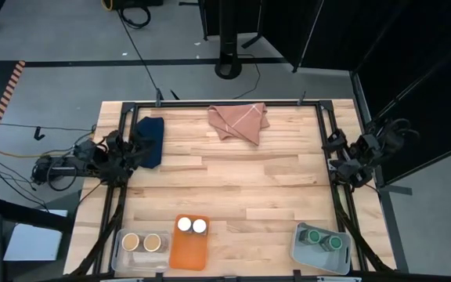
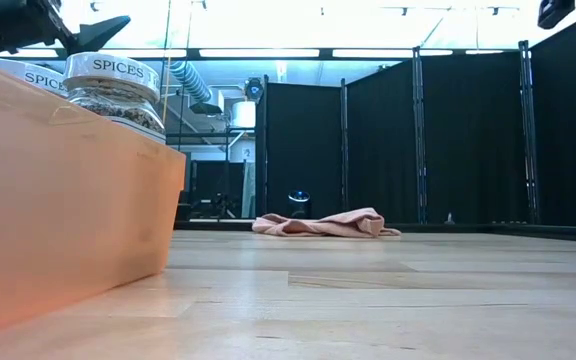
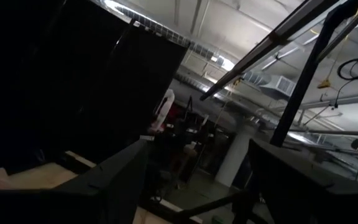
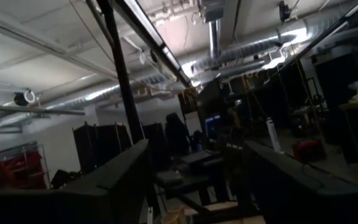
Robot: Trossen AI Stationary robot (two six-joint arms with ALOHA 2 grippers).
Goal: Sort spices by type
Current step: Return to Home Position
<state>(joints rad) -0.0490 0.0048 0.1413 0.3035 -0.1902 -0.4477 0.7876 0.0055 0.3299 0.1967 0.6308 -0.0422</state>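
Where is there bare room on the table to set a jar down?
The broad middle of the table is bare, between the blue cloth, the pink cloth and the bins. So is the front gap between orange bin and gray bin. Crowded: clear bin beside orange. Left arm and right arm wait at the sides.

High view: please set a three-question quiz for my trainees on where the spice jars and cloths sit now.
1. True or false: the two white-lidded jars stand in the orange bin.
2. The two green-lidded jars are: A) in the orange bin; B) in the grey bin on the right arm's side; C) on the pink cloth.
3. Which cloth lies beside the folded left arm?

Key: 1 true; 2 B; 3 the dark blue cloth.
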